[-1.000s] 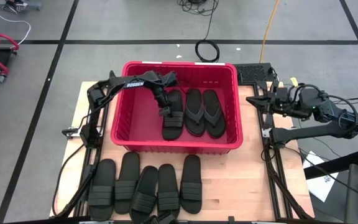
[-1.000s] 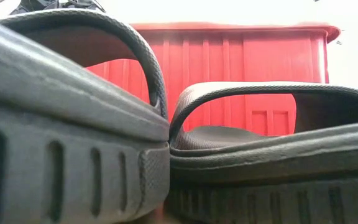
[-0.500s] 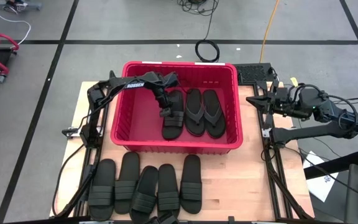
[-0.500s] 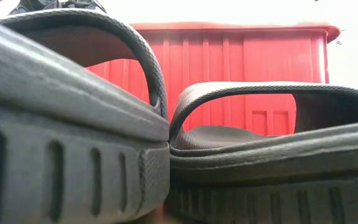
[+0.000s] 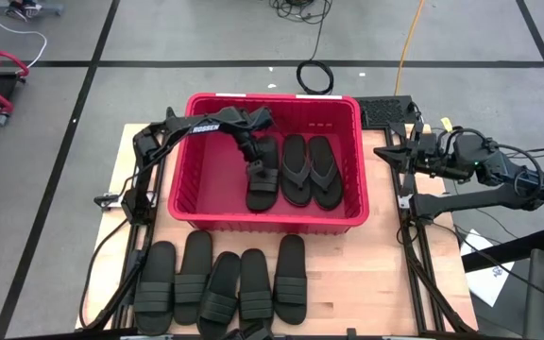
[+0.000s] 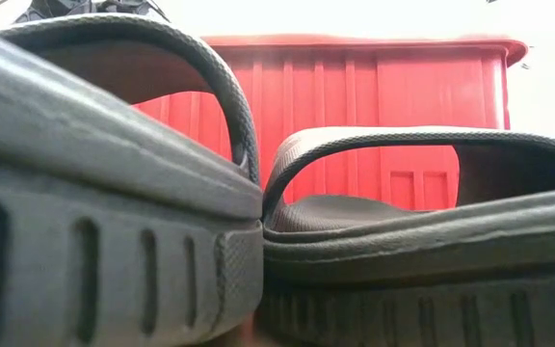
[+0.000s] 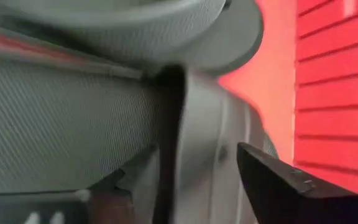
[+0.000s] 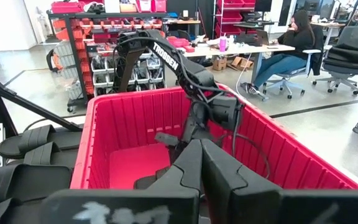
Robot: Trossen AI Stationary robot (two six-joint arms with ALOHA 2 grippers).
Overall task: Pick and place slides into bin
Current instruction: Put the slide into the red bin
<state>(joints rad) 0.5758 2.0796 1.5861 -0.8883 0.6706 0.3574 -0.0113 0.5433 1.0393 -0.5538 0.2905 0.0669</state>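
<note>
**Releasing a slide in the bin**

High view: I've got the left gripper (image 5: 251, 166) low inside the bin (image 5: 196, 102), over the band slide (image 5: 262, 179) lying beside the two thong slides (image 5: 310, 170). Five slides (image 5: 223, 280) wait on the table (image 5: 385, 274). Right gripper (image 5: 392, 151) parked off the bin's right side, fingers pressed together.

Low view: only slides up close and the bin wall.

Left wrist: fingers (image 7: 272, 180) spread, slide between them, not pinched as far as I can see. I'd lift straight up so neither finger snags the strap.
</note>
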